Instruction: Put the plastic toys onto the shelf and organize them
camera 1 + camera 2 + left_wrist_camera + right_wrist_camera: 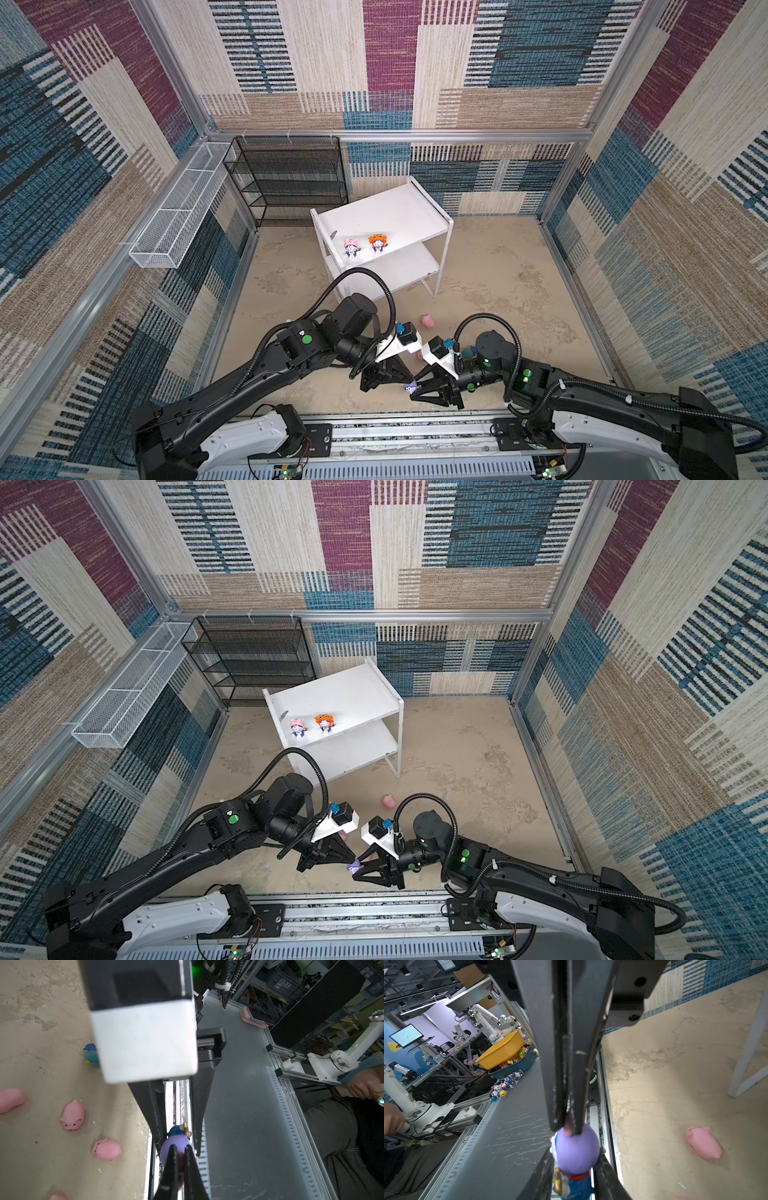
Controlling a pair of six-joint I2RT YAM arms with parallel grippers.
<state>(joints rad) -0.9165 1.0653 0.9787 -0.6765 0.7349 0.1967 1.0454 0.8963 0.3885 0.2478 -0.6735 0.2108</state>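
Observation:
Both grippers meet over the front edge of the floor around a purple-hooded figurine (409, 388) (172, 1147) (577, 1155). My left gripper (409, 380) (180, 1152) is shut on a pinkish nub on top of its hood. My right gripper (414, 387) (575, 1154) flanks its body closely; whether it still presses does not show. On the top board of the white shelf (390, 212) stand a pink-hooded figurine (351, 248) and an orange-hooded one (377, 244). Pink pigs (72, 1115) (107, 1149) (428, 321) and a teal-hooded figurine (91, 1054) lie on the floor.
A black wire-mesh rack (286, 178) stands at the back left, with a long white wire basket (174, 216) on the left wall. The arms' base rail (395, 432) runs along the front edge. The shelf's lower board (399, 270) is bare.

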